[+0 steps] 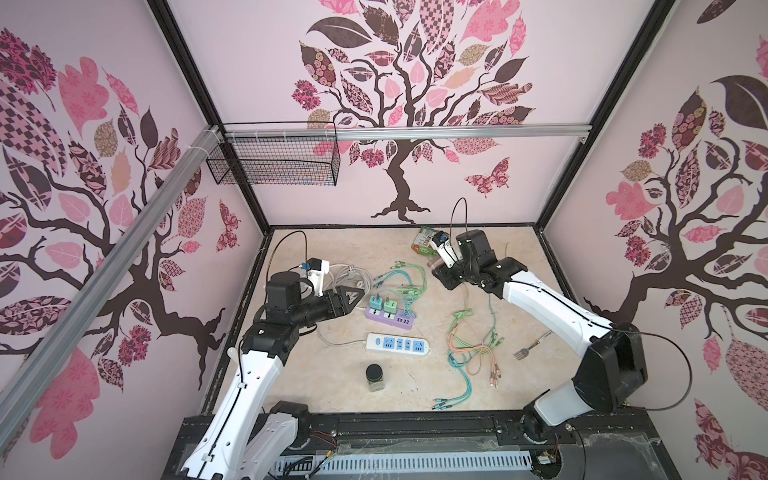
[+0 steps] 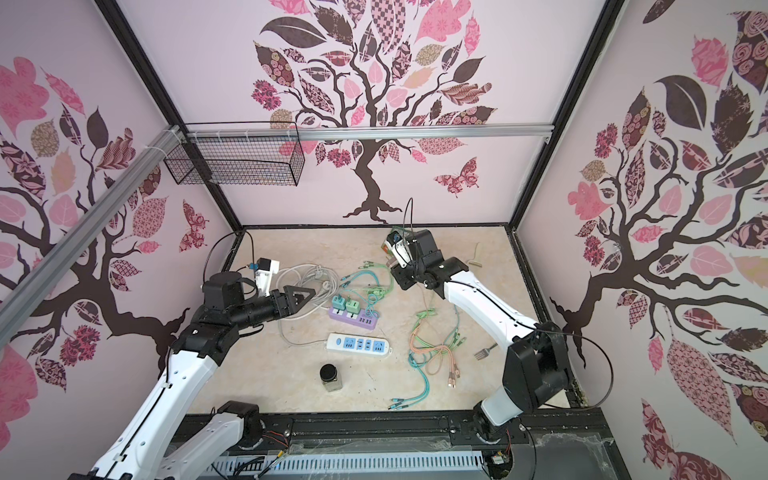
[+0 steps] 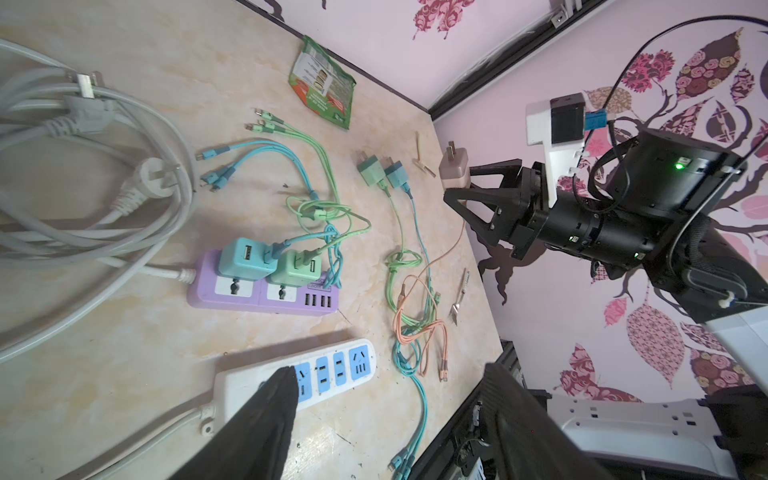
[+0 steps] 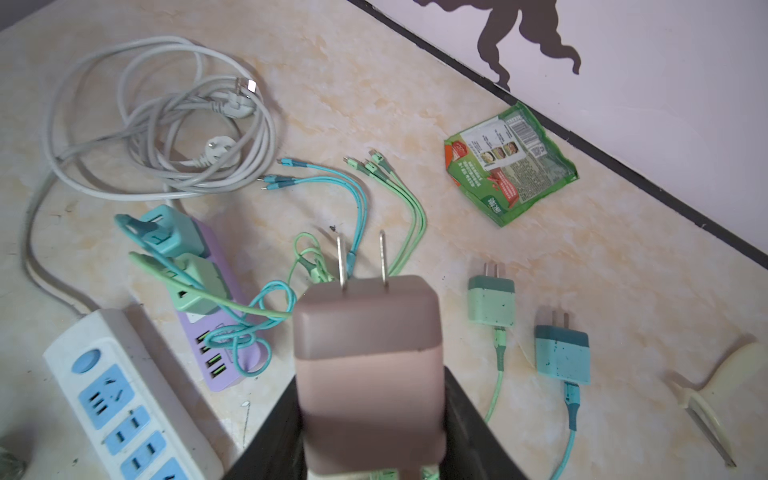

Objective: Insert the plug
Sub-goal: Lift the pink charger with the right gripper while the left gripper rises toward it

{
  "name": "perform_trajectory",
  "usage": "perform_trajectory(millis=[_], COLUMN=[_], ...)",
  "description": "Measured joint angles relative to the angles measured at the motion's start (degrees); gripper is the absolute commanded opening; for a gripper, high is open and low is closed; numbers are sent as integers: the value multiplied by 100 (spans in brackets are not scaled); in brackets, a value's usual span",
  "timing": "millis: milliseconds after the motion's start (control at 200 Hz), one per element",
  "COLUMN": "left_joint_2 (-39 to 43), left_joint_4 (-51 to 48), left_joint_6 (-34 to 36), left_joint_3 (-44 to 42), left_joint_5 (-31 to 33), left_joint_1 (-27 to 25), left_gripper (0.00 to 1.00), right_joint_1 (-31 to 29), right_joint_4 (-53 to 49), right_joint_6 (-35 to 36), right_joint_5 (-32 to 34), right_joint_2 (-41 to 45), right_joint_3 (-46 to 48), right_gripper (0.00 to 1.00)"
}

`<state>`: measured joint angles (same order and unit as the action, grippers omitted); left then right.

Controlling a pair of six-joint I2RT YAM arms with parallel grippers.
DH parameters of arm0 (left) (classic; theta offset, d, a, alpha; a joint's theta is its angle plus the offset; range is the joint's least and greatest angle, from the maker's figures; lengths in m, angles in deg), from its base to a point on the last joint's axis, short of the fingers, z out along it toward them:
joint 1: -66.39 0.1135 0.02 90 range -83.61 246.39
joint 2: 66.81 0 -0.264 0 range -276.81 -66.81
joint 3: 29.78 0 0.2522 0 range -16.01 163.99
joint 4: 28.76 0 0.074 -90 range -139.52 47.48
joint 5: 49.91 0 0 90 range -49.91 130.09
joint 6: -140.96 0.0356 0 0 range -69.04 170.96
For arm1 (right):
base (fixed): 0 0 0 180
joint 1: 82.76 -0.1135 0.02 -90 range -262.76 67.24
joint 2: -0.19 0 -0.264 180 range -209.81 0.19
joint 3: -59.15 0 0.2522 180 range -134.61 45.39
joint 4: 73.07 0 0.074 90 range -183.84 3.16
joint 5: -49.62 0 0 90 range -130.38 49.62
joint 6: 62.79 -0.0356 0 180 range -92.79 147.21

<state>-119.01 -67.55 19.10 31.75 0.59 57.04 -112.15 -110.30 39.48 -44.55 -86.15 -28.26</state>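
Note:
The plug (image 4: 365, 353) is a mauve two-pin charger block, and my right gripper (image 4: 372, 384) is shut on its body with the pins pointing away from the wrist. In both top views that gripper (image 1: 441, 272) hangs above the far middle of the table. A purple power strip (image 1: 390, 321) has a teal and a green charger plugged in. A white strip with blue sockets (image 1: 397, 344) lies nearer the front. My left gripper (image 1: 351, 297) is open and holds nothing, just left of the purple strip. One of its fingers (image 3: 278, 395) overlaps the white strip (image 3: 332, 374).
A coil of white cable (image 1: 345, 276) lies under the left gripper. Loose coloured charging cables (image 1: 469, 345) spread at the right. Two loose chargers (image 4: 490, 301) lie near a green packet (image 4: 511, 166). A black-lidded jar (image 1: 375, 377) and a fork (image 1: 528, 349) are nearby.

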Motion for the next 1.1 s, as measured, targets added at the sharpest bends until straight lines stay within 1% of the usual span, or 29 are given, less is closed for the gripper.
perform_trajectory(millis=[105, 320, 475, 645, 815, 1100], left_joint_2=[-225, -647, -855, -973, -973, -984], left_joint_4=[85, 428, 743, 876, 907, 907], left_joint_6=[-68, -271, -560, -743, -820, -876], left_joint_3=[181, 719, 839, 839, 839, 839], left_joint_5=[-184, -498, -678, -822, -981, -1231], left_joint_1=[-199, -892, -1003, -1113, -1187, -1207], left_gripper=[74, 72, 70, 68, 62, 57], right_joint_1=[-249, -822, -1423, -2052, -2214, -2391], right_joint_4=[-55, -90, 24, 101, 243, 317], right_joint_6=[17, 15, 37, 61, 107, 275], right_joint_5=[-15, -114, -7, 72, 195, 269], right_joint_2=[295, 793, 1064, 1091, 1091, 1091], right_joint_3=[0, 24, 221, 332, 332, 332], right_gripper=[34, 34, 35, 35, 35, 35])
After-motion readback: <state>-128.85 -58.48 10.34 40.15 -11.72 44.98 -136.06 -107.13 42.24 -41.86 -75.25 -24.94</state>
